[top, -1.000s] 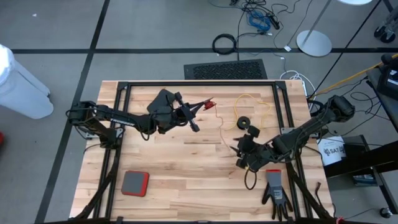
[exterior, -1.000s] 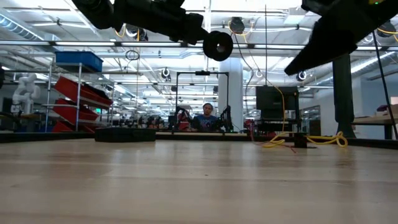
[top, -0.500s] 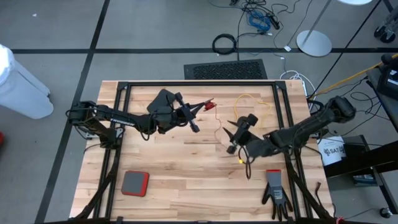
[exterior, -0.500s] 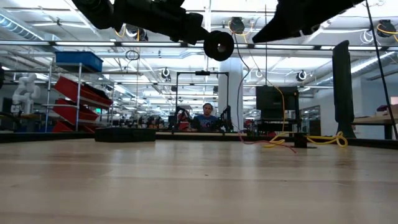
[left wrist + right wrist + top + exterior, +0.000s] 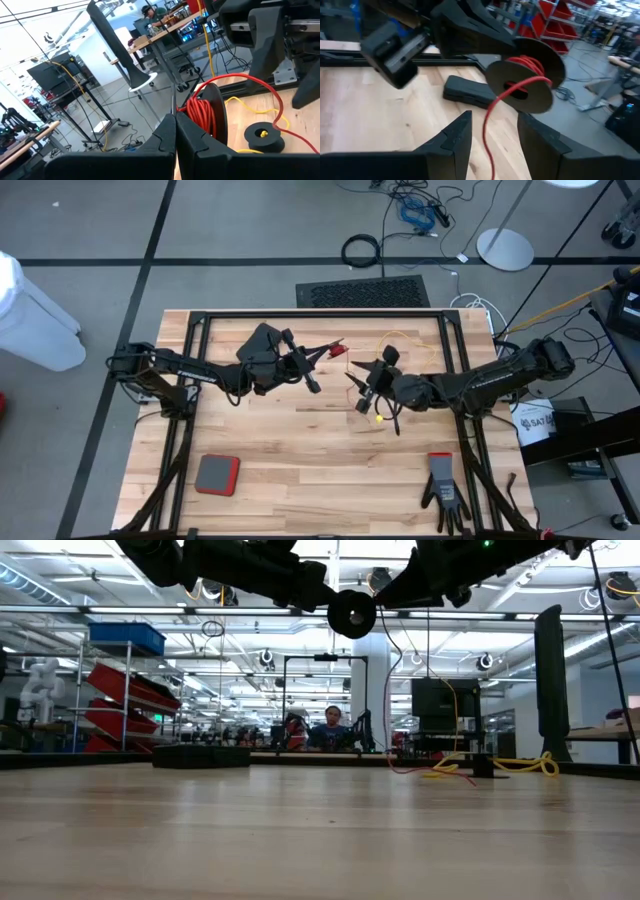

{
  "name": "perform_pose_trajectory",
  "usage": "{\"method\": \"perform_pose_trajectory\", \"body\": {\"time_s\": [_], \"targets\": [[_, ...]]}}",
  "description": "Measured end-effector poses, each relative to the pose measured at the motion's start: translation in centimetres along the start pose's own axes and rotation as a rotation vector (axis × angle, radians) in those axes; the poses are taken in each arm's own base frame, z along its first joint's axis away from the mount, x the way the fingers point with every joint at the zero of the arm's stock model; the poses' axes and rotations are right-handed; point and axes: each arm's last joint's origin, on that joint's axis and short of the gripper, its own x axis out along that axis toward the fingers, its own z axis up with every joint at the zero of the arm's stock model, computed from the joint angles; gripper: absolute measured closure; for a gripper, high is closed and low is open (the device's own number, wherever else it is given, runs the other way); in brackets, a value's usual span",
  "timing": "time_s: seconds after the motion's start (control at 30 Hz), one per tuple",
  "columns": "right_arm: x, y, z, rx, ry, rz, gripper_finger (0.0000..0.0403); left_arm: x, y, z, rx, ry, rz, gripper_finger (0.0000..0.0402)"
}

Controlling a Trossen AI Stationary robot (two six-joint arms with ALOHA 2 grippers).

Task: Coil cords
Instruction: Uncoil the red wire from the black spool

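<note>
Hands meet mid-table: left hand (image 5: 322, 352) shut, right hand (image 5: 360, 385) spread, table edges well apart.

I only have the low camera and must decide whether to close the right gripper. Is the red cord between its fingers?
Observer: Yes. In the right wrist view the red cord runs between the open fingers of the right gripper, not yet pinched.
Operator: What is holding the reel up there?
Observer: The left gripper, shut on the edge of the black reel wound with red cord.
Operator: And the yellow cord's reel?
Observer: The yellow cord's reel lies flat on the table, with neither gripper on it.
</note>
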Motion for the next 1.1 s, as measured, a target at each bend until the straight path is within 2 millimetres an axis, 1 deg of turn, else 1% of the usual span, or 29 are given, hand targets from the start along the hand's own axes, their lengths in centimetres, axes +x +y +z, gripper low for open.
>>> {"method": "perform_pose_trajectory", "body": {"time_s": [0.1, 0.23, 0.37, 0.53, 0.6, 0.73, 0.83, 0.9, 0.97, 1.1], "targets": [[0.3, -0.3, 0.0, 0.003, 0.003, -0.004, 0.0263, 0.0, 0.0, 0.0, -0.002, -0.002, -0.004, 0.0401], [0.6, -0.7, 0.0, 0.012, 0.001, 0.016, 0.0285, -0.1, -0.1, 0.1, -0.002, -0.005, -0.008, 0.0401], [0.8, -1.0, 0.0, 0.013, 0.004, 0.003, 0.0322, -0.1, -0.2, 0.1, -0.003, -0.007, -0.011, 0.0402], [0.9, -1.1, -0.1, -0.013, 0.011, -0.007, 0.0384, -0.1, -0.2, 0.1, -0.003, -0.007, -0.011, 0.0402], [0.9, -1.1, -0.2, -0.023, 0.021, -0.025, 0.0397, -0.1, -0.2, 0.1, -0.003, -0.007, -0.011, 0.0402], [1.2, -1.8, -0.9, -0.012, 0.085, -0.108, 0.0400, -0.1, -0.2, 0.1, -0.003, -0.007, -0.011, 0.0402], [1.7, -2.3, -1.9, 0.051, 0.163, -0.087, 0.0401, -0.1, -0.2, 0.1, -0.004, -0.007, -0.011, 0.0402], [2.3, -2.3, -2.8, 0.076, 0.221, -0.048, 0.0402, -0.1, -0.2, 0.1, -0.005, -0.009, -0.010, 0.0402], [3.1, -1.9, -3.7, 0.084, 0.263, 0.006, 0.0402, -0.1, -0.2, 0.2, -0.009, -0.011, -0.008, 0.0402], [4.4, -0.2, -4.4, 0.084, 0.239, 0.205, 0.0402, -0.1, -0.2, 0.1, -0.008, -0.010, -0.009, 0.0402]]}}
